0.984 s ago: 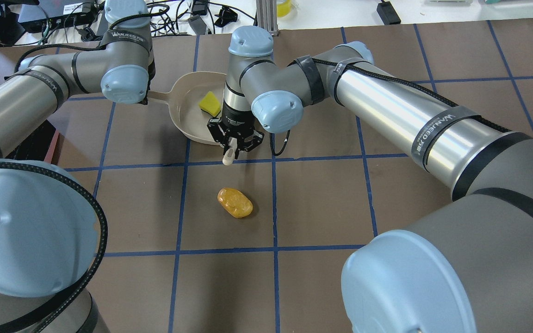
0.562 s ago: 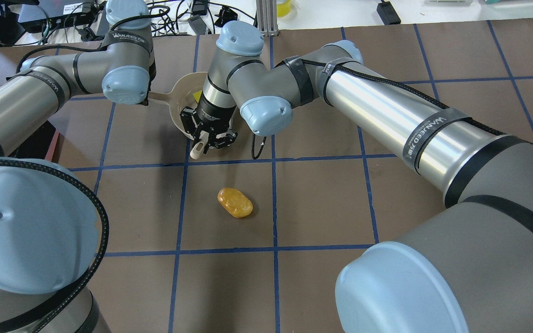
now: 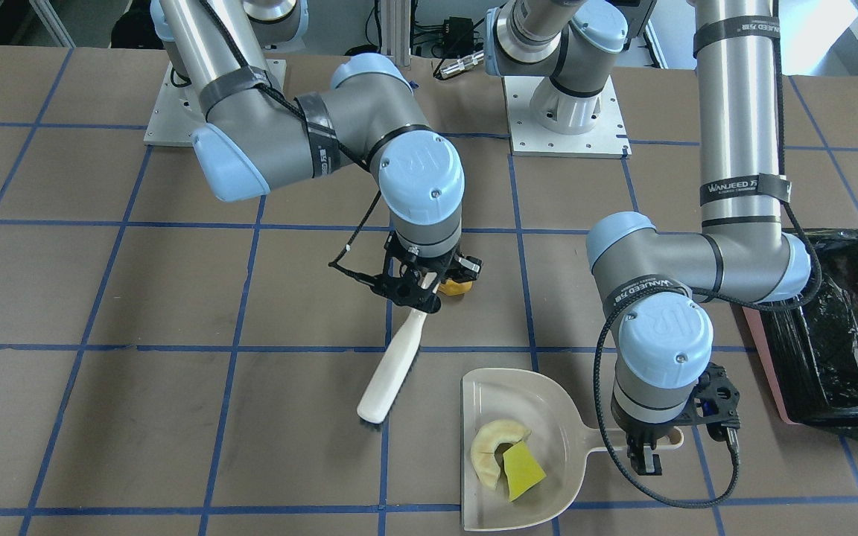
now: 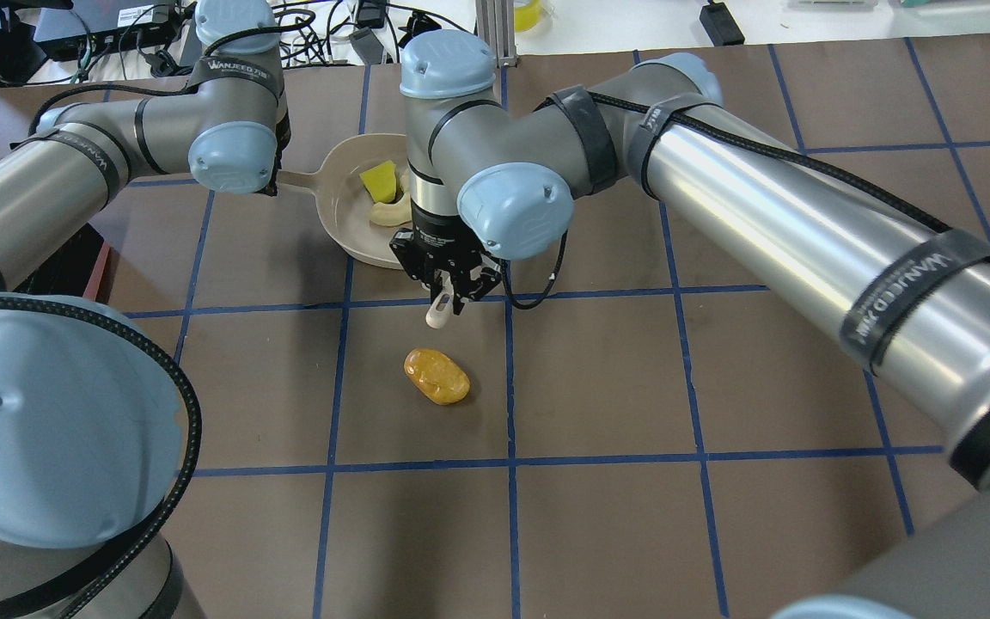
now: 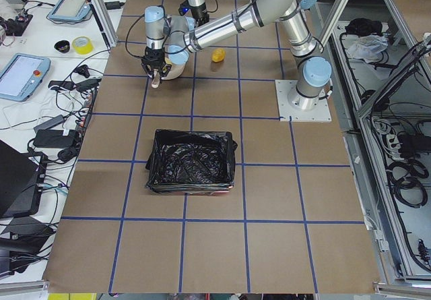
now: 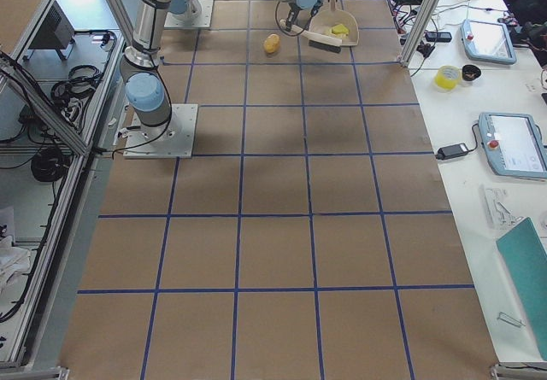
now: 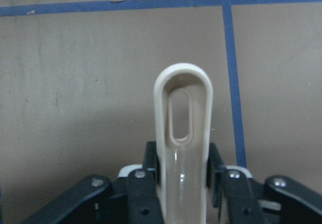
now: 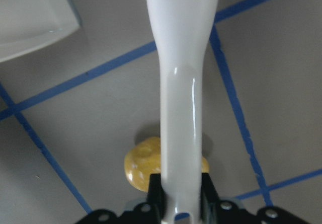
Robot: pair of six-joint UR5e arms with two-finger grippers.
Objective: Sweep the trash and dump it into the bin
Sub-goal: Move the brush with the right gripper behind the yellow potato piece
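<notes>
My right gripper [image 4: 446, 279] is shut on the handle of a cream brush [image 3: 388, 372], which slants down above the table just in front of the beige dustpan [image 3: 548, 402]. My left gripper [image 3: 649, 450] is shut on the dustpan's handle [image 7: 182, 128]. A pale crescent slice [image 3: 492, 443] and a yellow wedge [image 3: 524, 470] lie in the pan. The orange-brown lump [image 4: 436, 376] lies on the table on the robot's side of the brush, apart from it; it also shows under the handle in the right wrist view [image 8: 143, 168]. The black-lined pink bin [image 5: 192, 160] stands well off on my left.
The table is brown paper with a blue tape grid [image 4: 508, 378]. The bin also shows at the right edge of the front view [image 3: 846, 327]. Cables and electronics [image 4: 117, 26] lie beyond the table's far edge. The arm bases stand on plates [image 3: 567, 112] at the robot's side.
My right gripper swung the brush left across the dustpan's mouth, then back right and a little toward the robot. The crescent now shows in the pan beside the wedge. The left arm stayed put.
</notes>
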